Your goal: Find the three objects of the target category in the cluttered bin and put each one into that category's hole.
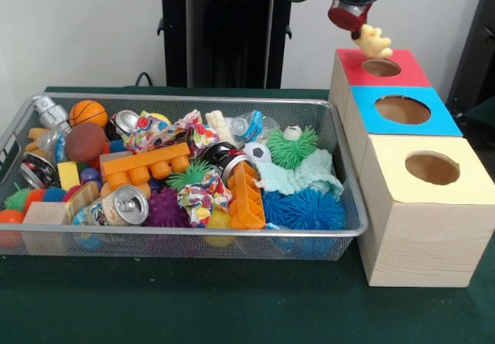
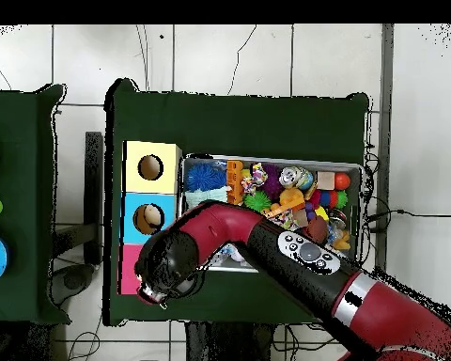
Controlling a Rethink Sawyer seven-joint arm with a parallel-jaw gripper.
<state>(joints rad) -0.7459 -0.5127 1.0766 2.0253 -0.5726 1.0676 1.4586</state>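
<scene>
My gripper (image 1: 358,28) hangs at the top right, just above the round hole (image 1: 380,67) in the red-topped box (image 1: 406,72). It is shut on a small yellow soft toy (image 1: 374,43), which dangles right over the hole's rim. In the overhead view the arm's wrist and gripper (image 2: 155,290) cover most of the red box (image 2: 127,268), and the toy is hidden. The wire mesh bin (image 1: 193,99) to the left is packed with toys, cans, balls and blocks.
A blue-topped box (image 1: 445,120) and a yellow-topped box (image 1: 464,185), each with a round hole, stand in a row in front of the red one. The bin (image 2: 353,167) holds orange blocks (image 1: 147,165), a blue spiky ball (image 1: 309,209) and a can (image 1: 124,206).
</scene>
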